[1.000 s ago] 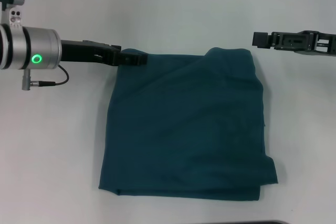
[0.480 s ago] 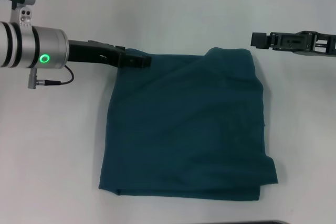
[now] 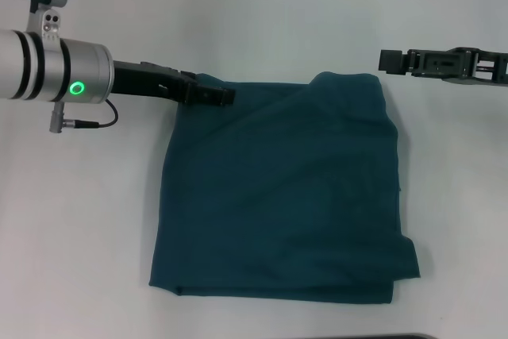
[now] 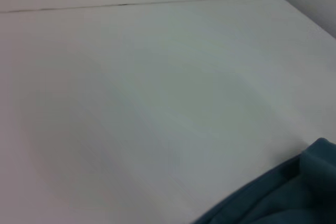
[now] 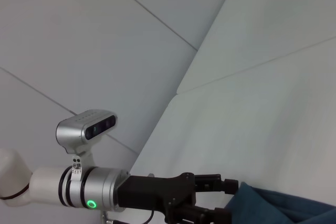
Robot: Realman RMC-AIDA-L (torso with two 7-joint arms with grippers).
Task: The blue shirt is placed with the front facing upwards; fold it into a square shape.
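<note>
**A:** What did the room look like?

**B:** There was a plain white desk (image 3: 278, 13) with pale walls behind it. I saw no boxes or bins on it.

**A:** Where was the blue shirt (image 3: 282, 196)?

**B:** It lay in the middle of the desk, folded into a rough square. It was dark teal all over, with soft wrinkles. One far corner bulged up a little, and the near edge showed layers stacked on each other.

**A:** What about the arms?

**B:** The left gripper (image 3: 216, 95) was low at the shirt's far left corner, with its tip right on the cloth. Its jaws looked open, not pinching that corner. The right gripper (image 3: 387, 60) hung in the air past the far right corner, apart from the shirt. I could not tell how its jaws stood.
</note>
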